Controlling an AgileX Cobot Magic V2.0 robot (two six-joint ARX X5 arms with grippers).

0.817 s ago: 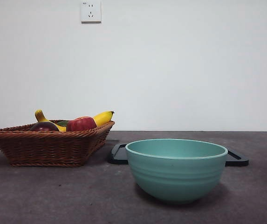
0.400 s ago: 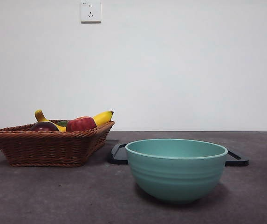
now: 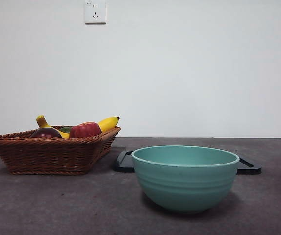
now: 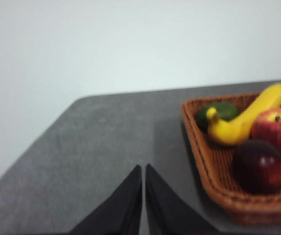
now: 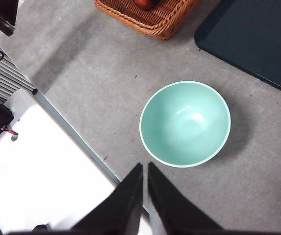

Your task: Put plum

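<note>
The plum [image 4: 259,166] is a glossy dark maroon fruit lying in the wicker basket [image 4: 214,181], beside a red apple [image 4: 276,129]. In the front view only the plum's top [image 3: 46,132] rises over the basket rim [image 3: 52,152], at the left of the table. My left gripper [image 4: 143,169] is shut with nothing in it, above bare table beside the basket and apart from the plum. My right gripper [image 5: 144,167] is shut and empty, high above the table edge near the teal bowl [image 5: 185,123]. Neither arm shows in the front view.
A banana [image 3: 108,123] and a green fruit [image 4: 217,113] share the basket. The teal bowl [image 3: 185,176] stands near the front, with a dark flat tray [image 3: 125,162] behind it. A white wall with a socket [image 3: 95,11] backs the table.
</note>
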